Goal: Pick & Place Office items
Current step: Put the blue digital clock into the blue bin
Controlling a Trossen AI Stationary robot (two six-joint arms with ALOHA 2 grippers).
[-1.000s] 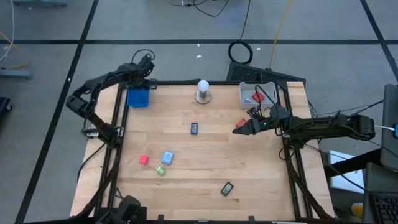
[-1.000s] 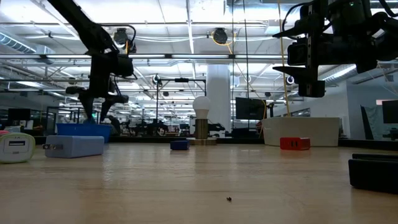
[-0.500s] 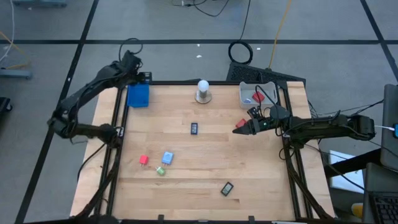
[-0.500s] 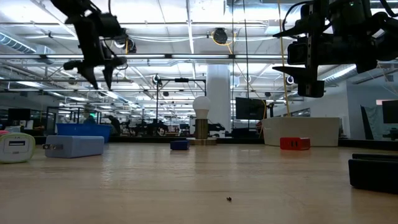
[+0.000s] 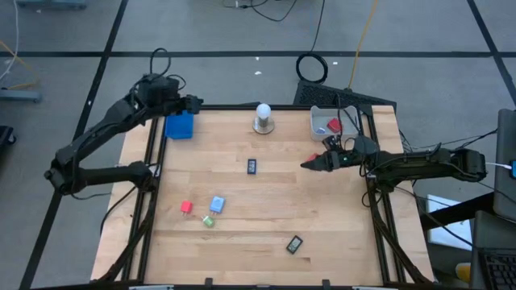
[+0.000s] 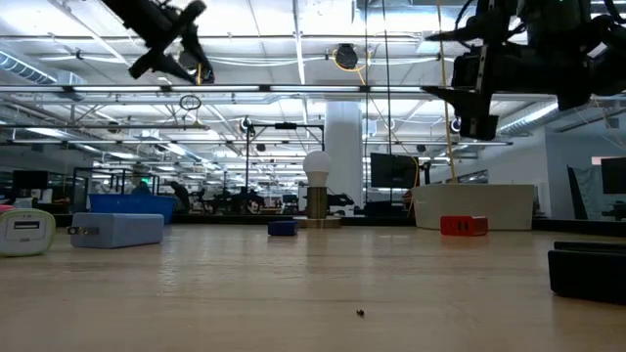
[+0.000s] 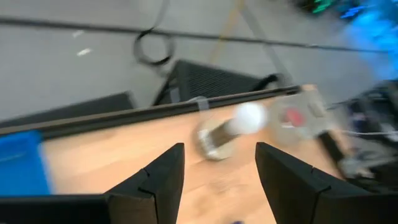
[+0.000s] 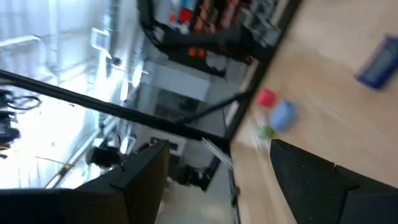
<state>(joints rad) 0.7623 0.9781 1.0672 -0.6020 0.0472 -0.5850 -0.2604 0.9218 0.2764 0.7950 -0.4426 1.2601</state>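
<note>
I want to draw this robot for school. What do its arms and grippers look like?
Draw two thin black arms made of tube-like links with chunkier joints, and black cables looping along them. The left gripper and the right gripper each have two flat, dark, wedge-shaped fingers. The right arm has a tiny green light near its wrist. No writing can be made out.
</note>
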